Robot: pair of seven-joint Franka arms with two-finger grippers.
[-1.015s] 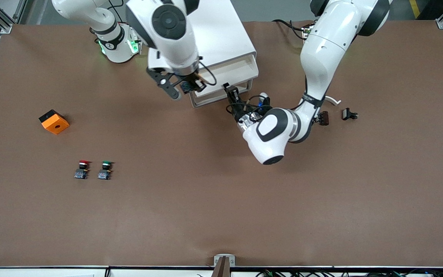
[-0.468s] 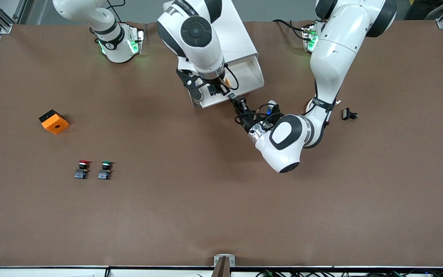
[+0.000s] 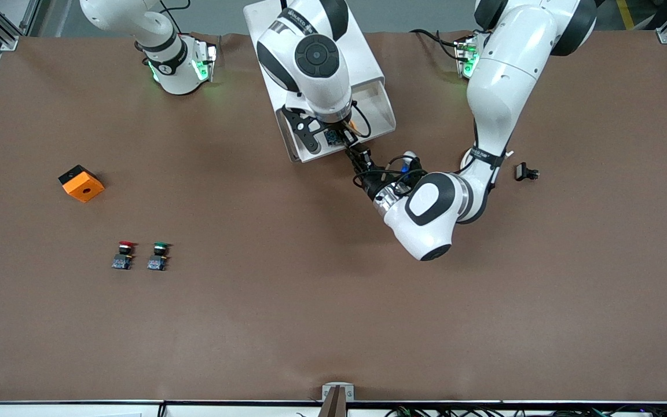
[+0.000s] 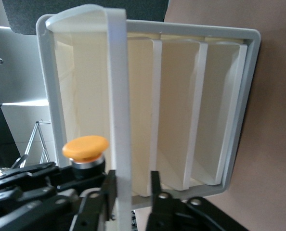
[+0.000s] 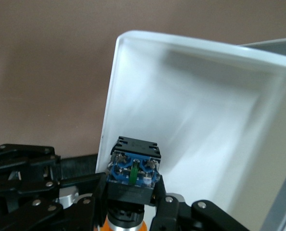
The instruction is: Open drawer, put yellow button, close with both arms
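Toward the right arm's end of the brown desk an orange square block with a black side and a hole in its top is sitting alone. Nearer the front camera than that block, a small red-capped push button and a green-capped push button are standing just beside each other, well apart from both arms.

The right arm is reaching from its base out over the white boxy rounded-edge cabinet. Its black two-finger right end effector is hanging over the pulled-out shallow cream top drawer, and it is grasping the tiny yellow button with an orange-yellow mushroom cap on a black body. In the right wrist view the fingers are pressing on either side of the black body, the bluish base is facing the camera, and the white inside of the top drawer is lying beneath it.

The left arm is bending in low from its end of the desk, and the left end effector is open around the front lip of the top drawer. The left wrist view is showing the two fingers open around that white lip, with the yellow cap just beside it and three lower drawers sitting closed in the cabinet.

Near the left arm's elbow a small black part is lying on the desk
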